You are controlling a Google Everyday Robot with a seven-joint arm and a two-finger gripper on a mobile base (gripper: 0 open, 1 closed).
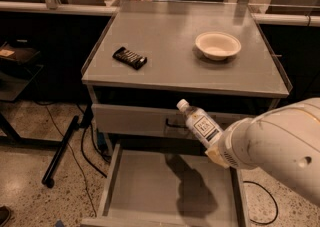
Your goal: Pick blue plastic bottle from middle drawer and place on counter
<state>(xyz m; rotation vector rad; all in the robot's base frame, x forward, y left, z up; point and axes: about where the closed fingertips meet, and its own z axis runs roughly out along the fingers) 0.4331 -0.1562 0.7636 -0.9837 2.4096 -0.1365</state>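
end effector [216, 152] pinching blue plastic bottle [200, 123], tilted, abv open middle drawer [150, 186] — pick done; drop on table [165, 36] not yet.

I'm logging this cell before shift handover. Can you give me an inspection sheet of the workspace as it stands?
Surface: counter, flat grey, carrying two items.
Job's things: blue plastic bottle tilted, cap up-left, held in the air above the open middle drawer; not yet on the counter.
Clutter: black bar on the counter's left; white bowl on its right, well apart.
Gripper: gripper at the bottle's lower end, closed on it, mostly hidden by the arm.
Cables: dark cables on the floor left of the cabinet.
Surroundings: speckled floor; black stand leg.
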